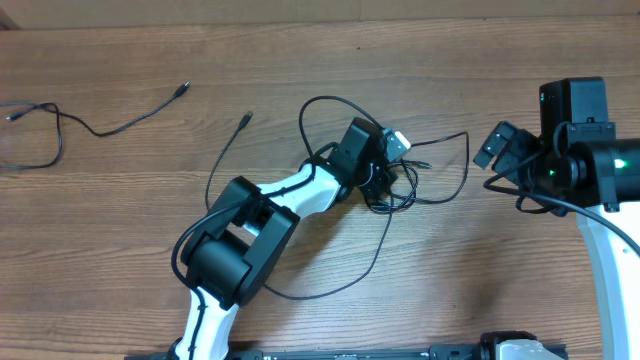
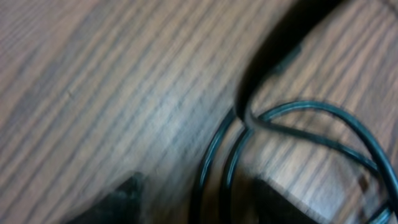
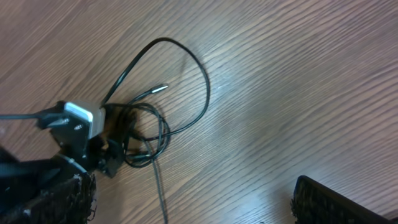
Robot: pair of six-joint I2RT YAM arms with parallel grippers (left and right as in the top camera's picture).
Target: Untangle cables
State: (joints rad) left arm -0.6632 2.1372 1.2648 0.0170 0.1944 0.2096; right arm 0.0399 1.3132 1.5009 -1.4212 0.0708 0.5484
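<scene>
Cables (image 3: 163, 130), thin black cords with small plugs, lay knotted on the wood-grain tabletop (image 1: 120, 220). My left fingers (image 1: 380, 180) sat on the knot; whether they gripped, I couldn't tell. My right fingers (image 3: 339, 202) hung wide, right of the knot. Best to pinch one strand and pull slowly.

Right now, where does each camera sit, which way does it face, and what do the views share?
Overhead: above the brown wooden table, looking straight down; both white-and-black arms, left gripper at the tangle of thin black cables, right gripper aside.
Left wrist: left arm, facing down, blurred close; cable loops, dark fingers below.
Right wrist: right arm, facing the tangle; own fingers at lower corners.
Shared: overhead and right wrist both show tangle and left gripper.
</scene>
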